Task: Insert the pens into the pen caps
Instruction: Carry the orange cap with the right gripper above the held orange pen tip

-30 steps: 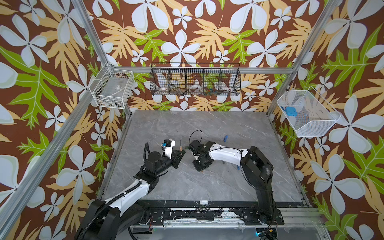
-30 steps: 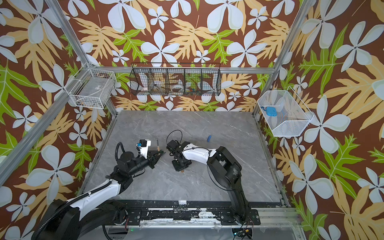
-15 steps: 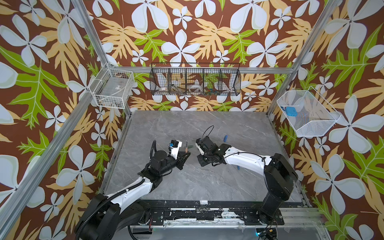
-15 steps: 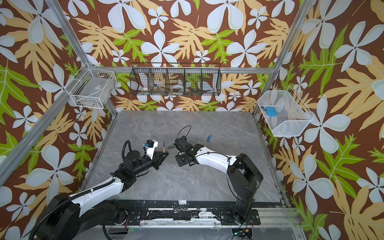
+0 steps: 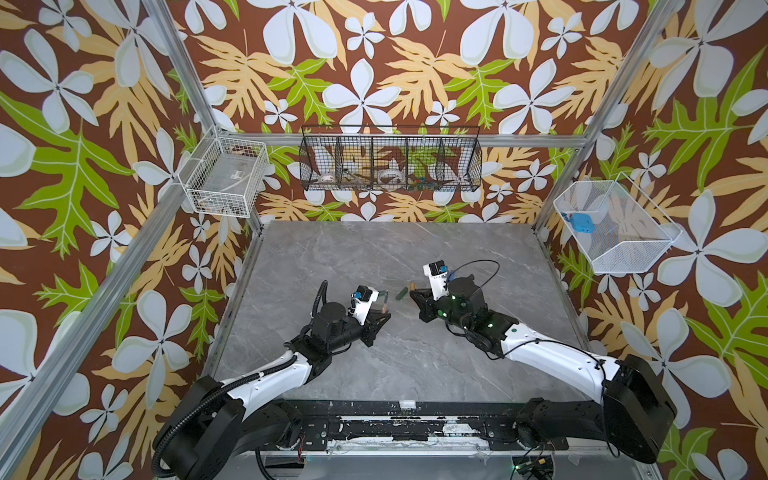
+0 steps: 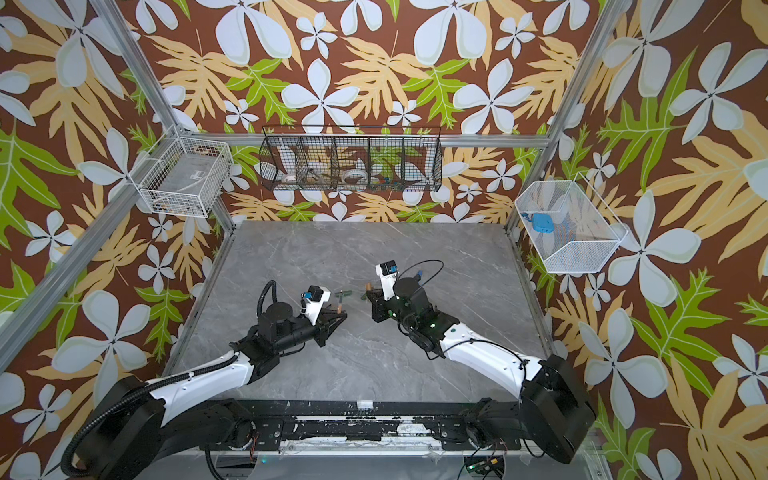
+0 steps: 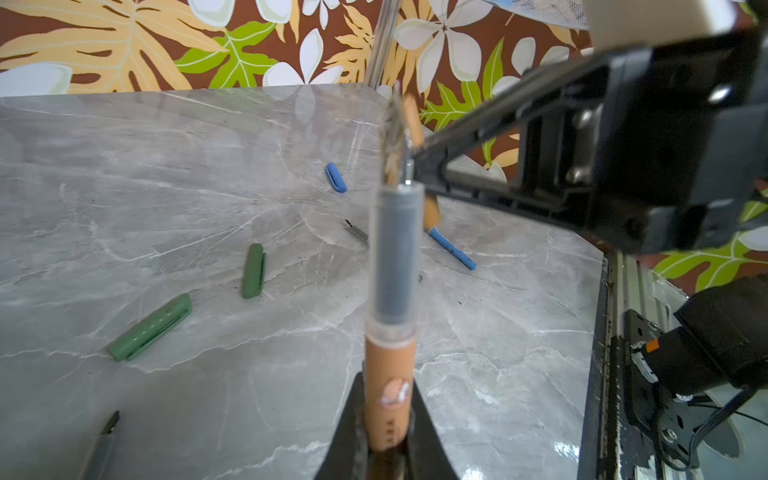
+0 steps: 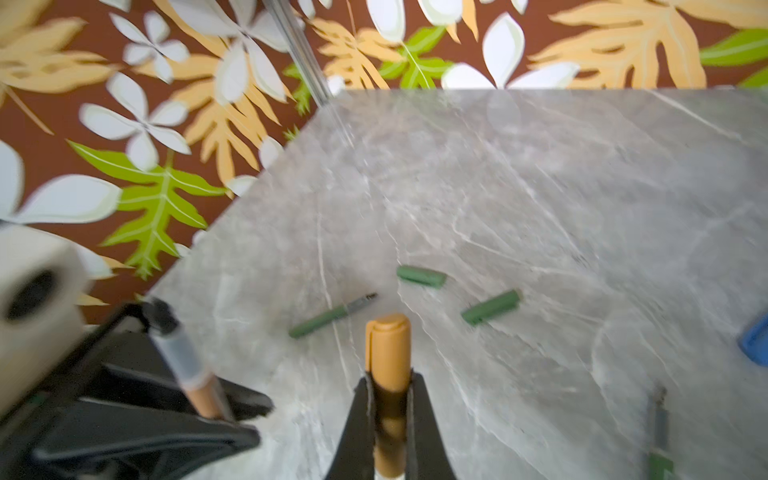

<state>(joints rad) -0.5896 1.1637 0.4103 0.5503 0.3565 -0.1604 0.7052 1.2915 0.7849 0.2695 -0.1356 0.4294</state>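
A: What is shown in the top views?
B: In both top views the orange pen (image 5: 386,302) is clamped in the left gripper (image 5: 384,315) above the middle of the table (image 5: 374,249). The orange cap (image 5: 412,286) is pinched in the right gripper (image 5: 414,294), at about two o'clock from the pen and apart from it.
A: And the left wrist view?
B: The pen is seen gripped by its orange barrel, with the grey section and nib pointed outward. The cap is crossed just behind the nib, not in line with it. Two green caps (image 7: 253,270), a blue cap (image 7: 336,177) and a blue pen (image 7: 452,249) are spread on the table.
A: The right wrist view?
B: The cap is held at one end, with the rounded clip end standing free; where its mouth lies cannot be told. A green pen (image 8: 328,318) is laid on the table past it.
A: How should the step be done well?
B: The cap's open end is probably best turned to face the nib and both axes brought into one line, then the two pressed straight together. A slanted push could be expected to jam or bend the nib.
A: The surroundings?
B: A smooth grey marble-patterned table is enclosed by leaf-and-flower walls (image 5: 374,62); wire baskets (image 5: 390,160) are hung at ten, twelve and two o'clock
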